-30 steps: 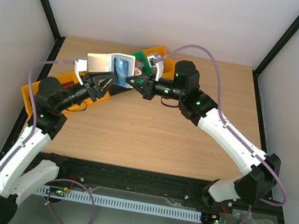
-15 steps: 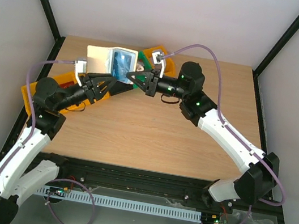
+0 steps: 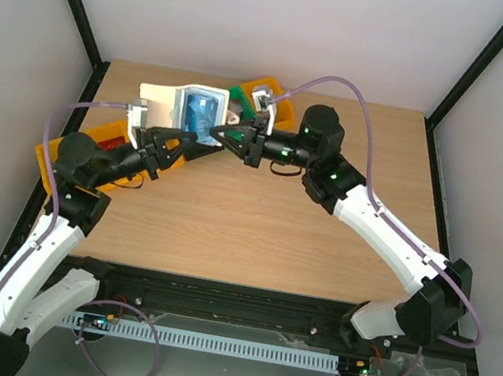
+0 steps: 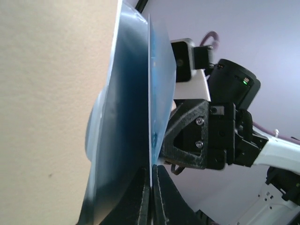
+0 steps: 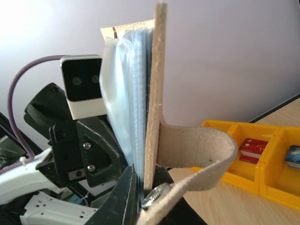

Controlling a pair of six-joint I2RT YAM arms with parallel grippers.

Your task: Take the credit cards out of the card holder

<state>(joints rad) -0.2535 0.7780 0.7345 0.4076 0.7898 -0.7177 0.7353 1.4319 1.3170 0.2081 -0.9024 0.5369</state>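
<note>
The card holder (image 3: 162, 99) is held up in the air, open, with its beige flap to the left and light blue pockets (image 3: 202, 112) facing the camera. My right gripper (image 3: 217, 131) is shut on its lower right edge. In the right wrist view the jaws (image 5: 140, 183) pinch the beige wall (image 5: 154, 84) together with the clear pockets, and a snap strap (image 5: 197, 140) curls out. My left gripper (image 3: 186, 137) is shut on a thin, blue-tinted clear pocket sheet of the holder. The pocket sheet's edge sits between the fingers (image 4: 151, 177), beside the holder's beige flap (image 4: 47, 93).
A yellow bin (image 3: 94, 144) lies under the left arm. A green bin (image 3: 241, 99) and an orange-yellow bin (image 3: 273, 93) stand at the back. The right wrist view shows yellow compartments (image 5: 262, 154) holding a red-white card (image 5: 253, 149) and a blue one (image 5: 293, 157).
Both grippers have risen a little with the holder, which now faces the camera more. The left gripper has shut; the right still grips the holder.
</note>
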